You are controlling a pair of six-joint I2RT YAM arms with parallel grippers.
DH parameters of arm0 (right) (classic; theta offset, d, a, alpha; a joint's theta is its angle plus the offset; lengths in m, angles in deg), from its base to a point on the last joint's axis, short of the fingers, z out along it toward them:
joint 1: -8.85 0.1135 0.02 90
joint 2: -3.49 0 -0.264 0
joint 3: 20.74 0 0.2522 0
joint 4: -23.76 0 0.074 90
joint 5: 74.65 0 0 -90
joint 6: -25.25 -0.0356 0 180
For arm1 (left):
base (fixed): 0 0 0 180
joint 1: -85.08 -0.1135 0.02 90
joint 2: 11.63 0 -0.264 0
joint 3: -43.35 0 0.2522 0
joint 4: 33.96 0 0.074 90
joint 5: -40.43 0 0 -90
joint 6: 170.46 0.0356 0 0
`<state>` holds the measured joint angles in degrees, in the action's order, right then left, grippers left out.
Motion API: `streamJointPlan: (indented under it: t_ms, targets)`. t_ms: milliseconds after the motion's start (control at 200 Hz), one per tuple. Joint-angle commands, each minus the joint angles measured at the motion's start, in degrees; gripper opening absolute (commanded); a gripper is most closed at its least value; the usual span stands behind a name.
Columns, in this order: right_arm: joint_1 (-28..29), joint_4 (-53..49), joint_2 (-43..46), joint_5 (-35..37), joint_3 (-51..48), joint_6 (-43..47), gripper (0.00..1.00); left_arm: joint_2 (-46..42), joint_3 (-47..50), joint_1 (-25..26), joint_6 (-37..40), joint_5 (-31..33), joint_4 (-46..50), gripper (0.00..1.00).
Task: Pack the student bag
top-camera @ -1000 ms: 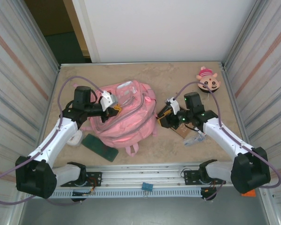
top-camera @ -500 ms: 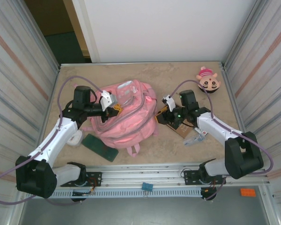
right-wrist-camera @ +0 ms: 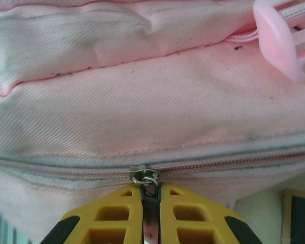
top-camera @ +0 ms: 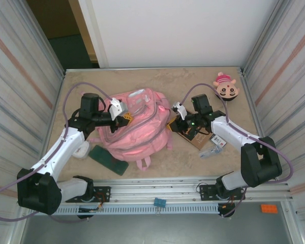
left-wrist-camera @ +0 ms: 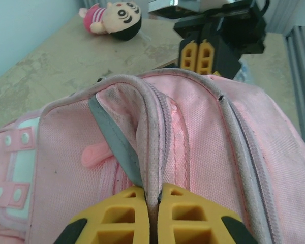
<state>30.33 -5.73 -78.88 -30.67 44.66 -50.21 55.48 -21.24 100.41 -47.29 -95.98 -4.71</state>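
Bag [top-camera: 137,127] lies at the table's [top-camera: 188,86] middle. Left arm reaches right over it, left gripper [left-wrist-camera: 153,195] clamped on a bag fold; right arm stretches left, right gripper [right-wrist-camera: 151,190] pinching the zip pull [right-wrist-camera: 149,223]

The worktop [top-camera: 193,81] is a beige, marbled slab walled on three sides. A pink backpack [top-camera: 134,127] lies flat just left of its centre, toward 9 o'clock. At 2 o'clock, in the far corner, rests a small plush doll [top-camera: 226,87]. At 7 o'clock a dark green flat case [top-camera: 108,159] touches the backpack's near edge, with a small white object [top-camera: 81,150] beside it at 8 o'clock. At 4 o'clock lie a brown flat board [top-camera: 198,141] and a clear packet [top-camera: 212,151].
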Motion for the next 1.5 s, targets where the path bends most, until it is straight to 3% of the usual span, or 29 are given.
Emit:
streamJointPlan:
  t_ms: [0,130,246,466,747,812,887,987,1067,1133,1248,1498]
  targets:
    - [-0.69,-5.92,1.73,-3.34,2.49,-0.57,0.0,-2.14,-0.46,0.84,-2.25,8.71,-7.92,0.0]
    - [-0.52,-8.82,1.78,-6.59,4.35,-3.75,0.0,-2.11,0.18,3.25,-5.22,19.43,-9.01,0.0]
    - [0.52,-9.96,1.34,-7.86,6.05,-8.78,0.0,-1.82,0.81,5.19,-9.07,25.24,-10.78,0.0]
    - [7.26,-6.04,1.86,-3.64,6.0,-20.91,0.0,-0.17,1.65,10.61,-15.82,32.12,-17.03,0.0]
    - [19.74,8.68,3.47,5.31,2.26,-38.22,0.0,5.62,-1.79,15.61,-19.39,37.26,-20.5,0.0]
    - [22.0,12.03,4.38,8.07,1.1,-41.58,0.0,6.17,-1.95,15.65,-19.39,36.66,-21.6,0.0]
    - [22.49,13.28,6.22,10.97,-0.37,-44.76,0.1,6.21,-1.66,15.61,-18.51,35.36,-22.75,0.0]
    - [19.69,10.87,10.39,16.04,-2.62,-50.55,0.31,5.37,-1.3,14.95,-17.16,32.52,-23.13,0.0]
    - [14.89,9.68,14.05,16.51,-5.38,-58.59,0.55,4.38,-0.63,13.14,-16.61,26.16,-23.92,0.0]
    - [11.38,7.37,15.7,16.25,-6.45,-65.43,0.66,3.65,0.03,11.94,-15.7,21.96,-24.62,0.0]
    - [8.02,4.7,13.93,12.62,-4.83,-73.0,0.68,3.29,-0.04,10.48,-12.99,16.15,-23.74,0.0]
    - [11.34,12.59,5.91,12.08,-0.57,-80.15,0.7,4.01,-2.0,9.1,-10.68,8.01,-22.55,0.0]
